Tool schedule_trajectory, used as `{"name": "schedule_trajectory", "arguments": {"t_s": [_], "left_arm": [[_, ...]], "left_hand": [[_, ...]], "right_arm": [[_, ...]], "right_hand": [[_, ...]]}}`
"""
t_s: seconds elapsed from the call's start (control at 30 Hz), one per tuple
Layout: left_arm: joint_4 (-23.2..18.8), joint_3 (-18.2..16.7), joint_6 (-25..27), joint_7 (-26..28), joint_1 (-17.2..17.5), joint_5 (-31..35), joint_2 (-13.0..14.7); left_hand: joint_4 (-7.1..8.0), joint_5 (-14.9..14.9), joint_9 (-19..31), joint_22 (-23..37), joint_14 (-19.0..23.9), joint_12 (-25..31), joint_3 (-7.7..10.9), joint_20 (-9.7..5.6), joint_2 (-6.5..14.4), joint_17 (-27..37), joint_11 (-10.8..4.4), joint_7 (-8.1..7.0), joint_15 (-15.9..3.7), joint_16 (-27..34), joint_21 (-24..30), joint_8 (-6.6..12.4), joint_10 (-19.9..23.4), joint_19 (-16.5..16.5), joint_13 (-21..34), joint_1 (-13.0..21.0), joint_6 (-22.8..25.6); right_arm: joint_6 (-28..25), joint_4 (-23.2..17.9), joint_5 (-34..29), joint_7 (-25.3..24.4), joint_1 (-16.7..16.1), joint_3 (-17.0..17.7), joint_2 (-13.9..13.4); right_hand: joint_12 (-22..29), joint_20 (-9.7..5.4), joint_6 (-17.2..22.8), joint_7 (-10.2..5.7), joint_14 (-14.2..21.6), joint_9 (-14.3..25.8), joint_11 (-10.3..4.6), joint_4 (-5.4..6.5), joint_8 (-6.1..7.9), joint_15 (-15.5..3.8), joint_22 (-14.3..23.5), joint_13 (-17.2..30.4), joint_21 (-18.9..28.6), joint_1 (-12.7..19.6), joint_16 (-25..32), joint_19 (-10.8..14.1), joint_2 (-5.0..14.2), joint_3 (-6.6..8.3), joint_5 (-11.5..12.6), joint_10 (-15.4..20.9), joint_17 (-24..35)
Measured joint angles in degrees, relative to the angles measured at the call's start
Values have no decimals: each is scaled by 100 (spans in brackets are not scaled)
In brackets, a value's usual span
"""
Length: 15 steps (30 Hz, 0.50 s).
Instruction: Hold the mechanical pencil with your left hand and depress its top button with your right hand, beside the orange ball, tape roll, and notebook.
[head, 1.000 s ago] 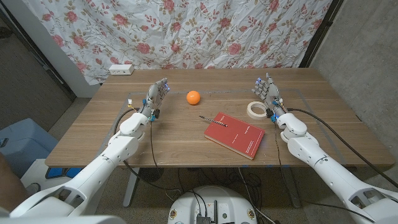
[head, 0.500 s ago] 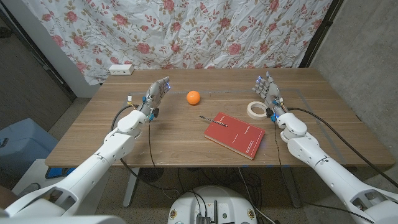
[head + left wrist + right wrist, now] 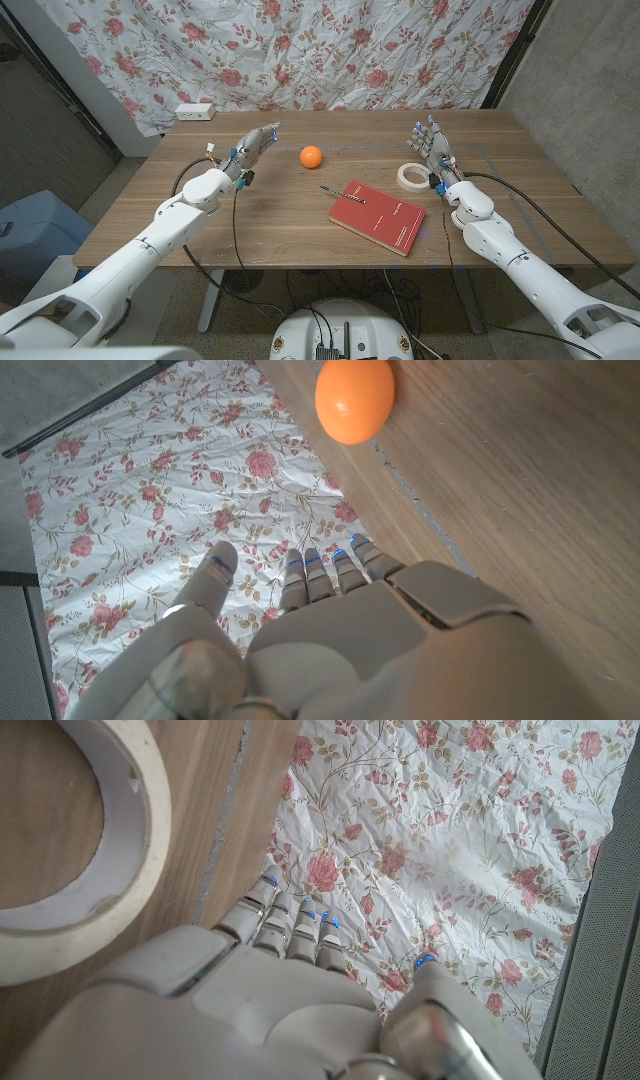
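The left robot hand, empty with fingers extended, has swung toward the orange ball since a second ago, starting its reach. The mechanical pencil lies untouched across the red notebook's corner, near the ball. The right robot hand, also empty and spread, waits just beyond the tape roll on the worktop.

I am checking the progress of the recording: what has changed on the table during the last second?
The left hand has swung toward the orange ball, holding nothing. The right hand, tape roll, notebook and mechanical pencil stayed where they were.
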Motion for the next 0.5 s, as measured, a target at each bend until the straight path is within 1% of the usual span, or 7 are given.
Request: {"name": "schedule_trajectory", "arguments": {"t_s": [0.03, 0.07, 0.2, 0.27, 0.33, 0.43, 0.5], "left_arm": [[-21, 9, 47, -12, -8, 44, 19], [-67, 31, 91, -23, -27, 89, 62], [-190, 103, 228, -60, -85, 297, 192], [-249, 139, 266, -92, -119, 389, 254], [-304, 176, 296, -120, -151, 494, 313], [-387, 239, 320, -161, -201, 684, 405], [-436, 273, 322, -173, -226, 776, 454]], "left_hand": [[-36, 0, 0, 0, 21, 0, 2, 1, -23, 0, -14, -13, -20, 0, 0, 9, 14, 9, 0, 26, 54], [-64, -22, 0, 0, 41, 0, 12, 1, 8, 0, -40, -37, -17, 0, 0, 9, 49, 41, 0, 58, 81], [-227, -41, 0, 0, 113, 0, 2, 10, -69, 0, -131, -160, -30, 0, 0, 54, 213, 113, 0, 205, 242], [-268, -41, 0, 0, 152, 0, 0, 3, -136, 0, -198, -215, -8, 0, 0, 55, 279, 145, 0, 274, 297], [-297, -41, 0, 0, 185, 0, -19, 10, -174, 0, -266, -275, -39, 0, 0, 78, 347, 194, 0, 385, 360], [-306, -41, -1, 0, 216, 0, -28, 10, -233, -1, -309, -316, -11, 0, 0, 98, 453, 256, 0, 489, 460], [-321, -41, -1, 1, 246, 0, -43, 2, -243, -1, -338, -331, -40, 0, 0, 98, 482, 310, -1, 533, 502]], "right_arm": [[5, 0, -4, -6, -4, 4, -1], [12, 0, -10, -16, -12, 10, -4], [35, 1, -15, -37, -28, 28, -12], [49, 8, -16, -43, -36, 41, -16], [60, 11, -16, -45, -41, 47, -19], [73, 18, -20, -47, -48, 58, -29], [80, 20, -24, -48, -52, 63, -34]], "right_hand": [[0, 0, 0, 0, 0, 0, 0, 0, 0, 0, 0, 0, 0, 0, 0, 0, 0, 0, 0, 0, 0], [0, 0, 0, 0, 0, 0, 0, 0, 0, 0, 0, -14, 0, 0, 0, 0, 0, 0, 0, 0, 0], [0, 0, 0, 0, 0, 0, 0, 0, 0, 0, 0, -26, 0, 0, 0, 0, 0, 0, 0, 0, -15], [0, 0, 0, 0, 0, 0, 0, -3, 0, 0, 0, -26, 0, 0, 0, 0, 0, 3, 0, 0, -26], [0, 0, 22, 22, 0, -1, 0, -24, 0, 0, 0, -26, 0, 0, 0, 0, 0, 24, 0, 0, -26], [0, 0, 31, 32, 0, -1, 0, -24, 0, 0, 0, -27, 0, 0, 0, 1, 0, 24, 0, 0, -26], [0, 0, 31, 31, 0, -1, 0, -24, 0, 0, -1, -51, 0, 0, 0, 1, 0, 24, 0, 0, -26]]}}
